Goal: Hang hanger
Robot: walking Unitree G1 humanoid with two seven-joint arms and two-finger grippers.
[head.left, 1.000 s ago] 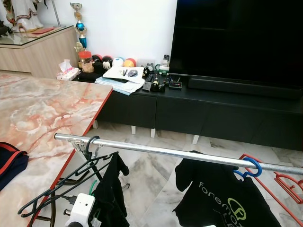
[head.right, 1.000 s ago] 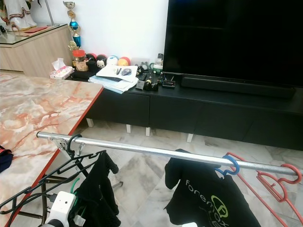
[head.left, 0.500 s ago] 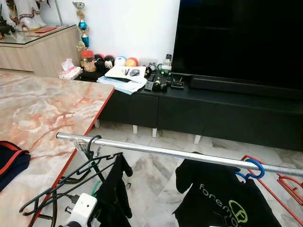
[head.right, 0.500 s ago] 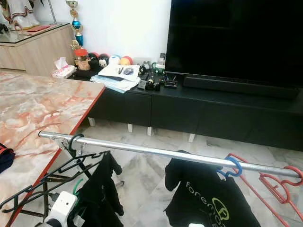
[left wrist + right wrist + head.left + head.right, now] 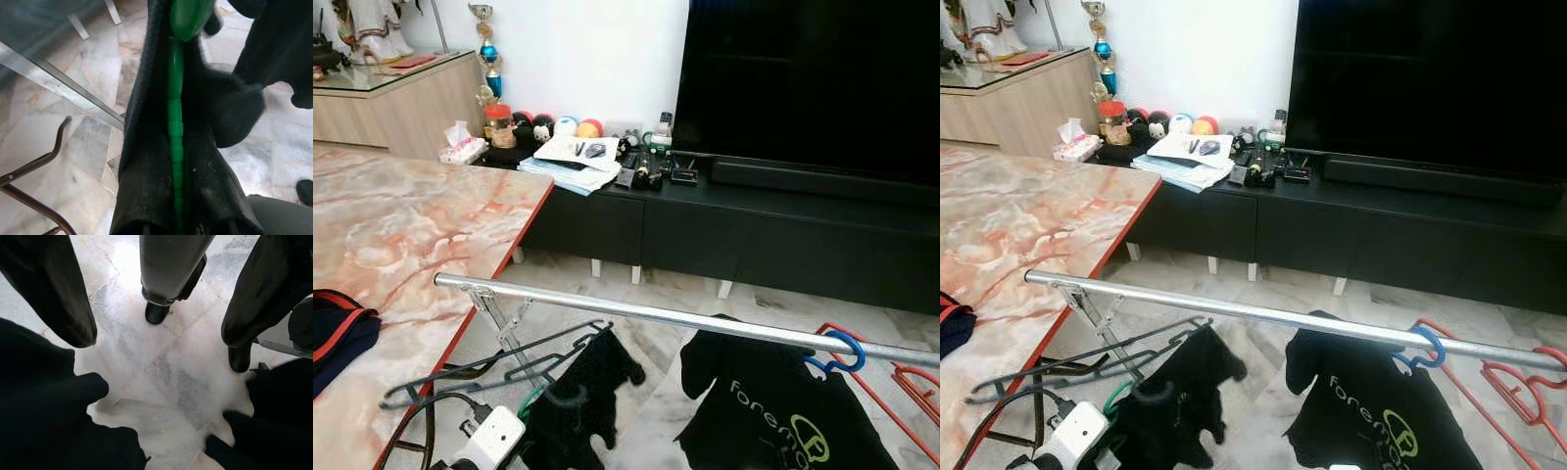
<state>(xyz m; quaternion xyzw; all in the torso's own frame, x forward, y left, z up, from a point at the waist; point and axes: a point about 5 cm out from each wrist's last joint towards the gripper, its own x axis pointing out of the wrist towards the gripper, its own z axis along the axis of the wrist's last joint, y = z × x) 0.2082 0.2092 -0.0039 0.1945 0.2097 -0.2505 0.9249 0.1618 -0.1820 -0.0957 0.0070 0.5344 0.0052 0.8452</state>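
Pale marble floor tiles (image 5: pixel 636 343) are seen beneath a long silver metal rail (image 5: pixel 636 313) that runs across the foreground, beside a pink-veined marble table (image 5: pixel 401 225) on the robot's left. A green plastic hanger (image 5: pixel 176 127) draped with a black garment (image 5: pixel 582 397) is held off the rail, below it and toward its left end, with a black wire hanger (image 5: pixel 489 367) just beside it. In the left wrist view the left hand (image 5: pixel 178 227) is gripping the bare plastic of the green hanger. A black printed T-shirt (image 5: pixel 773 416) is hung on the rail by a blue plastic hook (image 5: pixel 837 352), with red hangers (image 5: pixel 906 382) further right. The right hand (image 5: pixel 156 333) is spread above the floor, its two black fingers (image 5: pixel 58 293) well apart. A black television cabinet (image 5: pixel 754 225) is set behind.
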